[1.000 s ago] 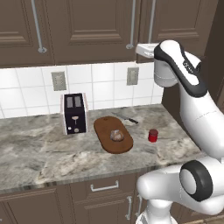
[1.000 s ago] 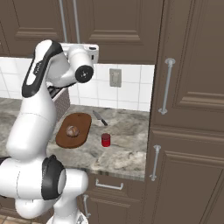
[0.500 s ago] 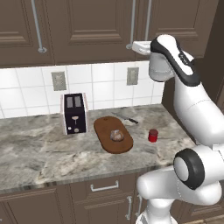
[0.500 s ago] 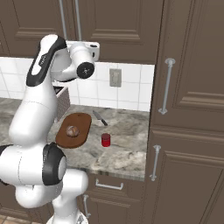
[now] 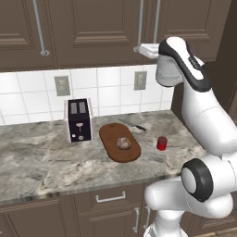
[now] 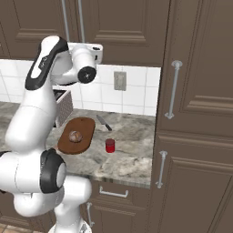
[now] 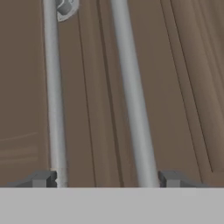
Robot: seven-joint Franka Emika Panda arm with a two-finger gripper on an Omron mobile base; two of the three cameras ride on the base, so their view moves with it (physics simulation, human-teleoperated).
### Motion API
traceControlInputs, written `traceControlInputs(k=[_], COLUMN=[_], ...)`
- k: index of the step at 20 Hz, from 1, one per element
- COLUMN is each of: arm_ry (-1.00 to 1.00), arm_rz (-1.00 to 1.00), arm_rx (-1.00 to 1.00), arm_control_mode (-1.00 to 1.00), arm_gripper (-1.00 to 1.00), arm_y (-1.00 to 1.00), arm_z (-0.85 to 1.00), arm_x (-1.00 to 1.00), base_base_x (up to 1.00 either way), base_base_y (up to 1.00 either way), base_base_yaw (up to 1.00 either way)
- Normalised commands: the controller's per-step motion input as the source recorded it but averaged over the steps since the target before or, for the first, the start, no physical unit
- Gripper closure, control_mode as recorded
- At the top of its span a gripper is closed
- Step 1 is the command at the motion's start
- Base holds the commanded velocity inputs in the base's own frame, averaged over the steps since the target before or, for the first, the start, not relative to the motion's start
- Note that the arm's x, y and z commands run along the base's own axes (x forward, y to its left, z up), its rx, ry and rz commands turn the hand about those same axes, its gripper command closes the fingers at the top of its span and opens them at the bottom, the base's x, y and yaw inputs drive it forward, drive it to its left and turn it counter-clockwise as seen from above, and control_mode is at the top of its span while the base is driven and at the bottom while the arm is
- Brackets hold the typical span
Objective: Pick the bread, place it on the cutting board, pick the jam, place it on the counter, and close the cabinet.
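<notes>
Counter (image 5: 41, 162): grey marbled worktop nearest the base, carrying everything below
Jam (image 5: 161, 143): red jar upright on the counter, just beside the right end of the cutting board and apart from it; this part of the task looks done
Bread (image 5: 123, 143): lumpy bun lying on the cutting board (image 5: 111, 134), near its middle; also looks done
Knife (image 5: 135, 126): dark-handled, lying beyond the board near the tiled wall, not part of the job
Toaster (image 5: 77, 119): standing left of the board, against the backsplash
Gripper (image 7: 104, 179): raised to the cabinet face at the lower ends of the bar handles; fingers (image 7: 41, 179) spread apart and grasping nothing, with two silver bars running up between and above them in the hand view
Cabinet (image 5: 97, 28): dark panelled doors appear flush with each other in both base views; whether the pushed door is fully seated I cannot tell for sure, since the hand covers the seam
Step in hand: closing the cabinet, the last item of the task, seemingly at or near its end
Next move calls for: if any gap remains, a short straight press on the door panel beside the handle; otherwise a clean pull-back of the hand without hooking a finger on either bar
</notes>
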Motion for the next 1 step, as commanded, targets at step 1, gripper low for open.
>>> traceControlInputs(k=[1], arm_ry=[-0.03], arm_rz=[0.00], arm_rx=[0.00], arm_control_mode=[-1.00], arm_gripper=[-1.00], arm_y=[0.00], arm_z=[0.00], arm_x=[0.03], base_base_x=[0.00], base_base_y=[0.00], base_base_yaw=[0.00])
